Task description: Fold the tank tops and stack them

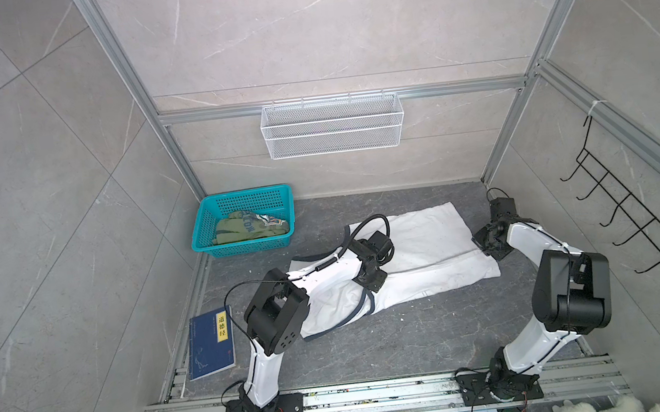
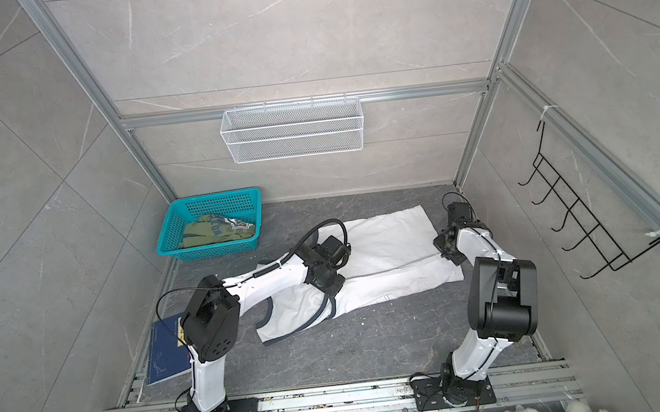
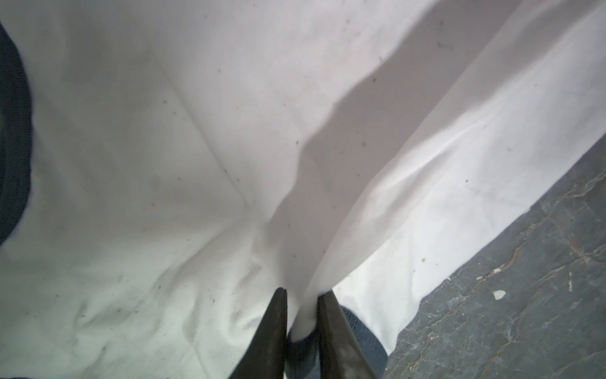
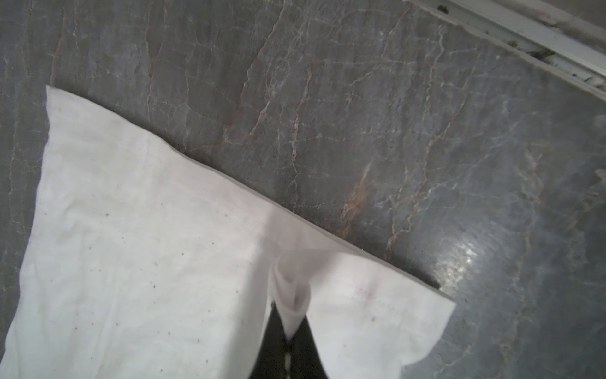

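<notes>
Closest to us is the silver metal rail [image 1: 381,394] where both arms are bolted down. Past it, on the dark grey stone table [image 1: 397,342], lies the white cloth tank top with navy trim [image 1: 428,242]. It is stretched out long, with one long side flipped over onto the middle. The left gripper [image 3: 302,295] is low at the shoulder end. Its black fingers stand a little apart with some white cloth and navy trim between them, and we cannot tell if they squeeze it. The right gripper [image 4: 290,316] is at the hem end, and its fingers are pressed together on a small pinch of the hem. The olive green cloth tank top [image 1: 239,229] sits crumpled in the teal plastic basket [image 1: 247,192] at the back left, well apart. We think the long fold is being laid down. To do it well, we should let go of both ends down low, so the flap lands flat with a straight edge. Then we should lift straight up, so the fingers do not drag the cloth.
</notes>
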Available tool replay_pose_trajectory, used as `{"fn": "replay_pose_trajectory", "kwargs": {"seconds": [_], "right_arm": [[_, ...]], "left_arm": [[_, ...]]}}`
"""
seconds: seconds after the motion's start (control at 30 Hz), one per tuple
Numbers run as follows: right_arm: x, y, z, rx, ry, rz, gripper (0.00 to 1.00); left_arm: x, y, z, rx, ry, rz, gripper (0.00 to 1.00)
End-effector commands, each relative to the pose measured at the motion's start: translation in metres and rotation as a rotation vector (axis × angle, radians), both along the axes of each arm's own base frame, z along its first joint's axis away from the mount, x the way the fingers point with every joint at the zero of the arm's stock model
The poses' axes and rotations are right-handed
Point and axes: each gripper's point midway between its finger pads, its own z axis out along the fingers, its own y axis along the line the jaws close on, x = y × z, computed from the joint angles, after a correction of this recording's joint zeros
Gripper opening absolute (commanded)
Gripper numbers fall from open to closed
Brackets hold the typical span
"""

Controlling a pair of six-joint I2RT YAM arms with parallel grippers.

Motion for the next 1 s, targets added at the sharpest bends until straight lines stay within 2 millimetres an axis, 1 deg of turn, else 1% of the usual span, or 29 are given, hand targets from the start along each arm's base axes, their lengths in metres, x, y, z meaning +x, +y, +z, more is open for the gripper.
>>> {"fn": "replay_pose_trajectory", "kwargs": {"seconds": [0.0,0.03,0.07,0.13,0.17,0.27,0.33,0.37,0.4,0.47,0.53,0.57,0.63,0.67,0.77,0.8,0.9,0.97], "right_arm": [[0.008,-0.005,0.002,-0.033,0.001,-0.011,0.13],[0.008,-0.005,0.003,-0.039,0.005,-0.008,0.22],[0.007,-0.005,0.005,-0.041,0.006,-0.005,0.28],[0.004,-0.005,0.011,-0.051,0.007,0.005,0.39],[0.001,-0.005,0.014,-0.057,0.009,0.006,0.42],[-0.011,-0.003,0.028,-0.079,-0.008,0.024,0.49],[-0.021,0.0,0.039,-0.092,-0.03,0.052,0.53],[-0.026,0.003,0.043,-0.091,-0.04,0.067,0.54],[-0.029,0.009,0.048,-0.077,-0.062,0.096,0.54],[-0.035,0.023,0.056,-0.045,-0.115,0.164,0.54],[-0.044,0.042,0.064,-0.006,-0.171,0.24,0.54],[-0.047,0.051,0.067,0.013,-0.198,0.278,0.55],[-0.053,0.065,0.07,0.043,-0.224,0.332,0.55],[-0.057,0.072,0.071,0.058,-0.231,0.358,0.55],[-0.065,0.088,0.068,0.108,-0.236,0.42,0.56],[-0.068,0.091,0.066,0.12,-0.233,0.429,0.56],[-0.072,0.096,0.062,0.137,-0.227,0.454,0.56],[-0.074,0.096,0.062,0.134,-0.219,0.463,0.56]], "left_arm": [[0.013,0.003,0.0,0.027,-0.027,0.036,0.31],[0.017,0.005,0.002,0.033,-0.036,0.054,0.37],[0.019,0.007,0.006,0.038,-0.046,0.07,0.41],[0.021,0.01,0.018,0.029,-0.066,0.109,0.46],[0.019,0.012,0.024,0.017,-0.073,0.127,0.48],[0.009,0.027,0.05,-0.049,-0.092,0.22,0.55],[-0.008,0.047,0.064,-0.089,-0.09,0.307,0.6],[-0.016,0.059,0.069,-0.101,-0.092,0.345,0.62],[-0.027,0.074,0.071,-0.102,-0.087,0.391,0.63],[-0.052,0.107,0.069,-0.071,-0.065,0.477,0.63],[-0.079,0.151,0.063,0.014,-0.051,0.612,0.64],[-0.091,0.169,0.06,0.036,-0.041,0.677,0.64],[-0.114,0.193,0.054,0.04,-0.01,0.79,0.65],[-0.123,0.201,0.052,0.023,0.002,0.842,0.65],[-0.136,0.217,0.044,-0.048,0.003,0.967,0.65],[-0.137,0.219,0.04,-0.07,-0.002,0.988,0.65],[-0.134,0.211,0.028,-0.135,0.012,1.001,0.65],[-0.133,0.206,0.015,-0.141,0.046,1.016,0.65]]}}
